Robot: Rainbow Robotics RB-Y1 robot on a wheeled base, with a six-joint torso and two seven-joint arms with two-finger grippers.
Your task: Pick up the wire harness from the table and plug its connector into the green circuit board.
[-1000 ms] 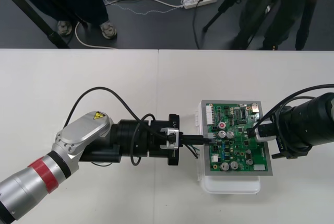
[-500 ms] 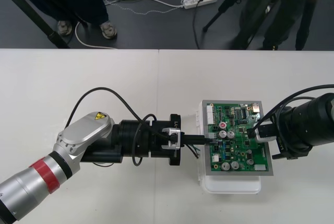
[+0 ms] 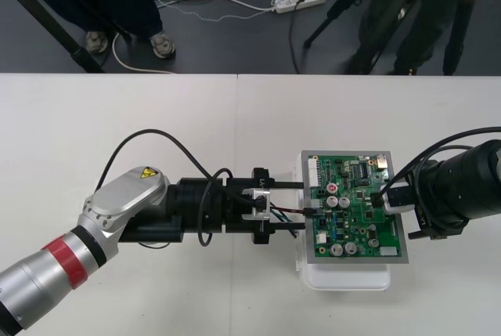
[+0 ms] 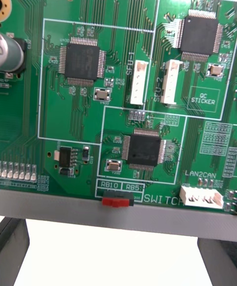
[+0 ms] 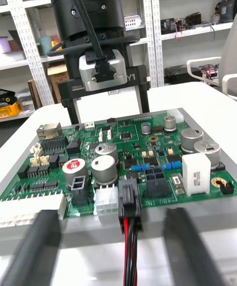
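Note:
The green circuit board [image 3: 356, 204] lies on its white base [image 3: 344, 277]. The harness's black plug [image 5: 129, 194] stands in a connector at the board's [image 5: 148, 150] edge nearest my left gripper. Its red and black wires [image 5: 129, 251] trail back between that gripper's fingers [image 5: 42, 246]. My left gripper [image 3: 307, 207] is open, one finger on each side of the wires [image 3: 288, 210] and off them. My right gripper [image 3: 383, 199] sits at the board's opposite edge. It is open, its fingers [image 4: 12, 246] wide apart over the base, and it points down.
A seam runs down the table's [image 3: 156, 117] middle. Tall capacitors [image 5: 106, 160] and a white block [image 5: 195, 172] stand on the board close to the plug. Cables and a power strip lie on the dark floor beyond the far edge.
My left gripper's fingers have spread apart and let go of the plug, which stays at the board's edge. Neither arm has shifted noticeably.

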